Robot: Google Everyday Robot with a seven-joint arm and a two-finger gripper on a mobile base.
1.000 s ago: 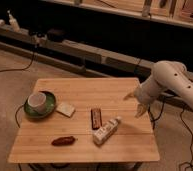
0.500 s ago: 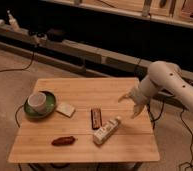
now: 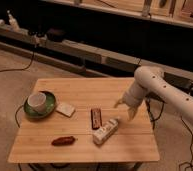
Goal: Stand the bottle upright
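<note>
— Bottle [image 3: 106,132]: how is it lying, and where?
— It is lying on its side on the wooden surface [image 3: 80,87], in the near right part. Its white cap is pointing toward the far right and its base toward the near left. It is not standing upright.

— What is sitting closest to it?
— A dark bar [image 3: 95,118] is lying just to its left, its long side running from far to near. Whether the two are touching cannot be told.

— And the pincer [image 3: 124,109]?
— It is hanging over the right part of the surface, at the end of the white arm [image 3: 155,85] that is reaching in from the right. It is hovering near the cap end of the bottle, on its far right side, and appears to be apart from it. Its two fingers are standing spread wide, and they are holding nothing.

— What else is resting on the surface?
— A reddish-brown sausage-shaped thing [image 3: 63,141] is lying near the front edge, left of the bottle. A green plate [image 3: 51,103] is sitting at the left and carrying a white cup [image 3: 36,101]. A pale flat square piece [image 3: 66,109] is lying just right of the plate.
</note>
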